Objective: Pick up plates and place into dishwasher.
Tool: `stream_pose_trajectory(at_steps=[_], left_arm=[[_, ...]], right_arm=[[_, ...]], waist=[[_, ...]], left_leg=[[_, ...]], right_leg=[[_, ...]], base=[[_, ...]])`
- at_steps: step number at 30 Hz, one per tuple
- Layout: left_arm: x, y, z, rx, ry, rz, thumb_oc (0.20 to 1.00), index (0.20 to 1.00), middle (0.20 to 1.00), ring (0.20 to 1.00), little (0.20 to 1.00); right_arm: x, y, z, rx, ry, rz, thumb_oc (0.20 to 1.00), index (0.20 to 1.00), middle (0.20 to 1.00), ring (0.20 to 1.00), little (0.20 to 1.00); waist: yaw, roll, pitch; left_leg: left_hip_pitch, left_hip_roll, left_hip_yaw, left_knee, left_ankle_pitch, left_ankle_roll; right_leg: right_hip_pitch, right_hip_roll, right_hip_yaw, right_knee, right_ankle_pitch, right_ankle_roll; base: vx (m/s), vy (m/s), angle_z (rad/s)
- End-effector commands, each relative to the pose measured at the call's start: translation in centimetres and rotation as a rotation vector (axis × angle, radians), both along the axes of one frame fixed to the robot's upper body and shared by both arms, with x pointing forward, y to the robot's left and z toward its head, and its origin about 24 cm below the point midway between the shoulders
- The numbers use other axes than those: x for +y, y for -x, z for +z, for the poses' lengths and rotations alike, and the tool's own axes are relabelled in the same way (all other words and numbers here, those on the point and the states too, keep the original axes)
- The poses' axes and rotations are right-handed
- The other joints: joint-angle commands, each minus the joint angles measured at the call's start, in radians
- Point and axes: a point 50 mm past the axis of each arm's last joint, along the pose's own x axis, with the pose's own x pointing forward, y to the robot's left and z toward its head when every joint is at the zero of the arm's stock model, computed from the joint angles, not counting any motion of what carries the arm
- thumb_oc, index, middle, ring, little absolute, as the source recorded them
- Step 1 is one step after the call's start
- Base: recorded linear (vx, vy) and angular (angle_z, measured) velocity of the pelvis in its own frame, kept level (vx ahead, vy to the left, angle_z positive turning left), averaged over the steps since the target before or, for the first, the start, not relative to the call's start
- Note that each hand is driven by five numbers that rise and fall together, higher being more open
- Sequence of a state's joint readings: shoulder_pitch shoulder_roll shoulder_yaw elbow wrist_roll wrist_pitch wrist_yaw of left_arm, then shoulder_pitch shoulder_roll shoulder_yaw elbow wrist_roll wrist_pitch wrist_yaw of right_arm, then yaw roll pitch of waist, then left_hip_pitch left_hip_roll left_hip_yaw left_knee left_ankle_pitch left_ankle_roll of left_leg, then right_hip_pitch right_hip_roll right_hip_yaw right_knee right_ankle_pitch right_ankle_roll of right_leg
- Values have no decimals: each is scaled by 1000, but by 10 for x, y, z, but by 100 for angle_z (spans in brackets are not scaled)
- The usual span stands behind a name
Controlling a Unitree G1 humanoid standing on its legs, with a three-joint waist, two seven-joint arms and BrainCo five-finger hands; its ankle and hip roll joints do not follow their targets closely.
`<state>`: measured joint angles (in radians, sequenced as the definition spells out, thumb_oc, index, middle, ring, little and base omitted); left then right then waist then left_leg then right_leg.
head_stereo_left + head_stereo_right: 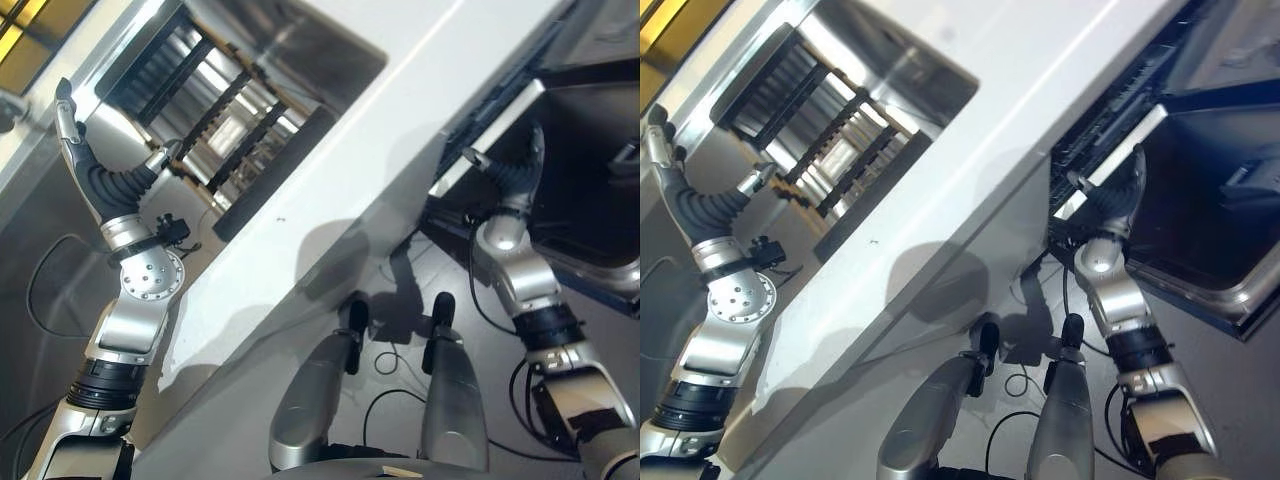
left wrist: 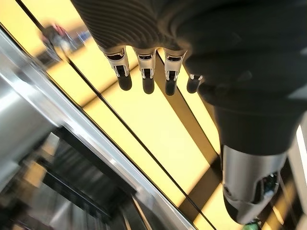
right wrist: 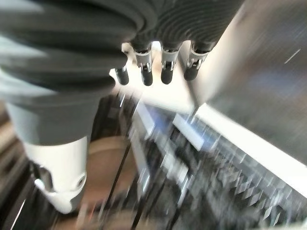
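My left hand [image 1: 95, 175] is raised at the left, beside a steel basin [image 1: 300, 50] set into the white counter [image 1: 420, 110]. Its fingers [image 2: 144, 72] are straight and hold nothing. Dark rack bars [image 1: 235, 120] lie across the basin. My right hand [image 1: 515, 180] hangs at the right, in front of the open dishwasher [image 1: 590, 170]. That hand's fingers [image 3: 163, 62] are straight and empty, over the dishwasher's open door, in front of the wire rack [image 3: 230, 182]. A pale strip [image 1: 490, 135] along the dishwasher's edge lies close by the right thumb.
The white counter runs diagonally between the basin and the dishwasher. A yellow panelled surface [image 2: 158, 139] lies beyond the left hand. The dishwasher's steel-edged door [image 1: 1230, 300] juts out at the right.
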<state>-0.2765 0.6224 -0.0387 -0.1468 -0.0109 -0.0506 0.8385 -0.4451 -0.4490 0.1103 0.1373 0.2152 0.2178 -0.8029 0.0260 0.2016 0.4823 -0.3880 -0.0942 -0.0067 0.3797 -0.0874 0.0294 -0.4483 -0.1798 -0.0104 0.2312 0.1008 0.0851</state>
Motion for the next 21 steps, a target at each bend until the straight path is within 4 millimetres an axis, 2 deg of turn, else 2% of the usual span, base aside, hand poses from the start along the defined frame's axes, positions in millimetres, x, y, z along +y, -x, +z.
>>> stream_pose_trajectory(at_steps=[1, 10, 12, 17, 21], left_arm=[[-6, 18, 0, -77, -31, 31, 1000, 1000, 1000, 1000, 1000], [-8, 37, -45, 15, 37, 41, 1000, 1000, 1000, 1000, 1000], [-7, 40, -51, 28, 48, 45, 1000, 1000, 1000, 1000, 1000], [-4, 51, -63, 42, 85, 55, 1000, 1000, 1000, 1000, 1000], [-5, 51, -64, 36, 98, 55, 1000, 1000, 1000, 1000, 1000]], right_arm=[[6, 22, 4, -176, -26, -48, 1000, 1000, 1000, 1000, 1000], [-2, 67, -64, -25, -117, -168, 1000, 1000, 1000, 1000, 1000], [-5, 75, -78, 24, -135, -190, 1000, 1000, 1000, 1000, 1000], [-6, 104, -129, 190, -356, -220, 1000, 1000, 1000, 1000, 1000], [-5, 121, -153, 265, -426, -269, 1000, 1000, 1000, 1000, 1000]], waist=[[-24, -16, -78], [-77, -3, -166], [-87, -1, -173], [-103, 14, -189], [-109, 22, -177]], left_leg=[[23, -34, -12, -78, 37, 27], [127, -10, 47, -127, 22, 25], [139, -8, 56, -132, 19, 25], [162, -13, 75, -160, 22, 26], [150, -24, 79, -155, 21, 29]], right_leg=[[71, -24, 48, 17, -43, -28], [145, -26, 107, -35, -30, -13], [151, -27, 113, -39, -28, -11], [155, -42, 124, -53, -18, -1], [127, -56, 134, -37, -12, 3]], base=[[50, 115, -36], [68, 122, -30], [45, 124, -20], [28, 143, -13], [-15, 97, -14]])
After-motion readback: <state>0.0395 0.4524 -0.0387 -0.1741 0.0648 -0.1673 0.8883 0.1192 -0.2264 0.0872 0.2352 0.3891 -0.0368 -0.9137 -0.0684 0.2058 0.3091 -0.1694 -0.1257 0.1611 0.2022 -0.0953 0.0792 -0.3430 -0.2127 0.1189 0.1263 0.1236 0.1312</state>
